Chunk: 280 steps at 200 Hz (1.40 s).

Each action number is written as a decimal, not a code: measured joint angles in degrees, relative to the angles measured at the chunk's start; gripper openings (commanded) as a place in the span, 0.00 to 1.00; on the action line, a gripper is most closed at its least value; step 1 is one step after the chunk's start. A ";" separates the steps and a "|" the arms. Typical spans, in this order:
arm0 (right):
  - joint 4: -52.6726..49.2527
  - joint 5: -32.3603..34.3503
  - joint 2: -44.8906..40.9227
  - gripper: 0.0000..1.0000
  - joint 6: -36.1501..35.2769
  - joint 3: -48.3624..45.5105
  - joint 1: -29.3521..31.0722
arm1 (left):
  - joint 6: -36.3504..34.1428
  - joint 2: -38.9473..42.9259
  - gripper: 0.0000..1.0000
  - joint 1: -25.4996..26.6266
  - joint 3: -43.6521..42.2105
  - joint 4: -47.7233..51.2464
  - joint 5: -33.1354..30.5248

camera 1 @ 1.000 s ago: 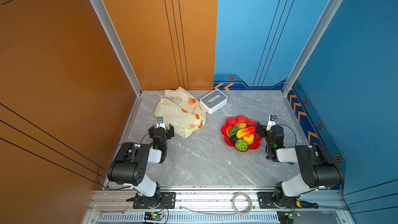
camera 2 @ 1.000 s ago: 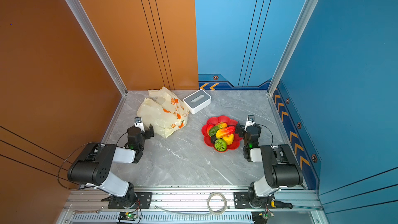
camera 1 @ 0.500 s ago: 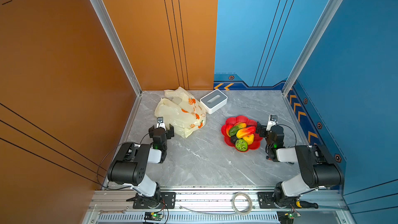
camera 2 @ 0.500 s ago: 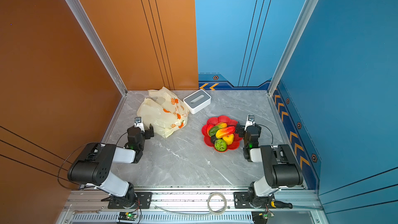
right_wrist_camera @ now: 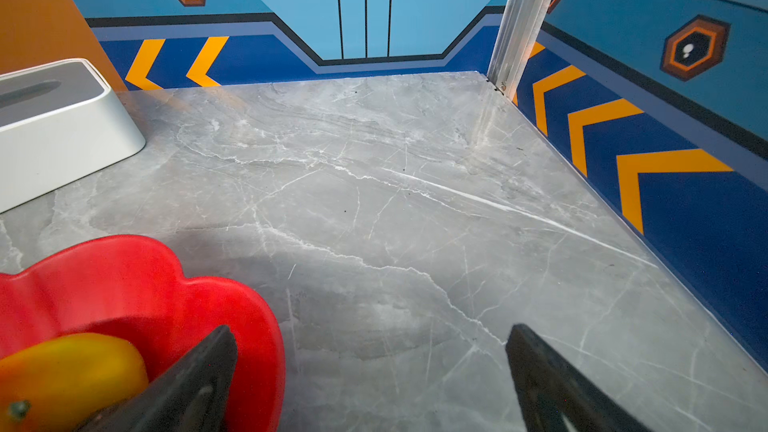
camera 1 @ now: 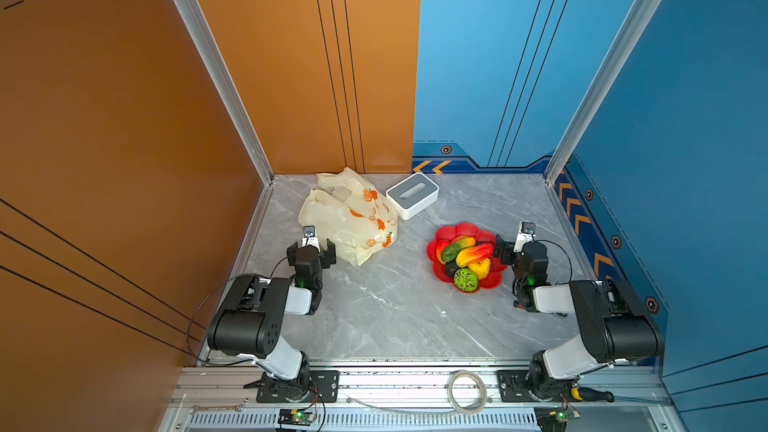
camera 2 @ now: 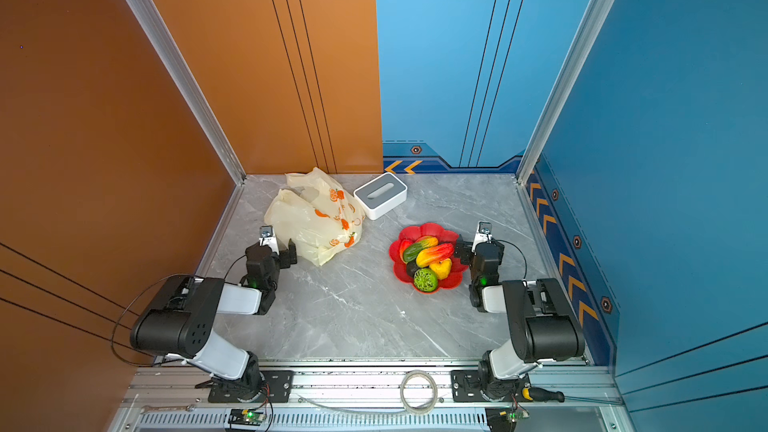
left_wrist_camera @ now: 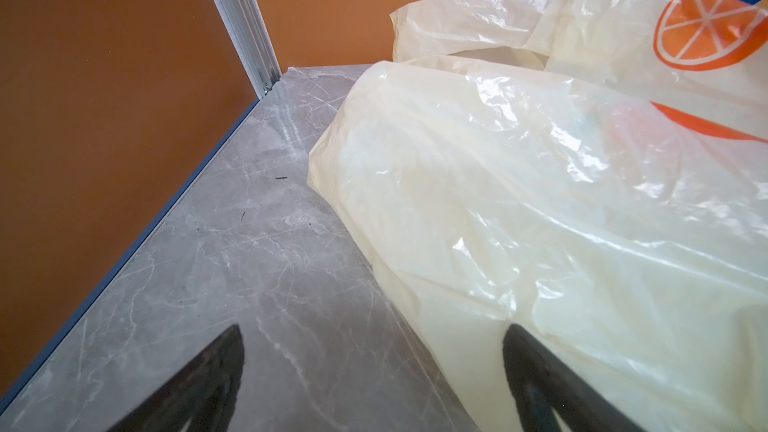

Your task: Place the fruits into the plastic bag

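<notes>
Grey marble table [camera 1: 395,317]. Plastic bag [camera 1: 345,222] lies crumpled at table's 11 o'clock. White-grey box [camera 1: 412,197] at 12, just beside bag. Red dish [camera 1: 436,243] at 3, fruits [camera 1: 473,254] piled inside. Left gripper [left_wrist_camera: 374,328] at bag's 7, jaws wide, empty. Right gripper [right_wrist_camera: 370,329] at dish's 3, jaws wide, empty.

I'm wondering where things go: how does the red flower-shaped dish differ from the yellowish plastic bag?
The red dish looks stiff, opaque and flower-shaped; the plastic bag is thin, translucent and crumpled. The dish holds the fruits; no fruit shows in the bag. In both top views the dish sits on the right, the bag on the left and farther back. Both rest on the grey marble table.
</notes>
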<state>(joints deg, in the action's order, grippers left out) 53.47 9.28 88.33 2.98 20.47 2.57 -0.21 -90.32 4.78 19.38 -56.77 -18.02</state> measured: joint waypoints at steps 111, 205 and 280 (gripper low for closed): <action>0.04 0.39 -0.26 1.00 0.46 -0.22 -0.22 | 0.22 0.76 0.98 -1.40 0.26 1.81 0.50; -10.97 5.01 -16.11 1.00 3.96 -0.15 -1.42 | 6.36 16.52 0.98 -0.70 5.75 21.51 -9.46; -33.90 3.32 -34.32 1.00 13.94 9.33 -2.16 | 26.10 29.51 0.98 -2.14 19.50 60.46 -10.40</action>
<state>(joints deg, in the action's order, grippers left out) 19.57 12.60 54.02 16.93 29.80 0.40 25.89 -60.82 2.63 38.87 3.68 -28.42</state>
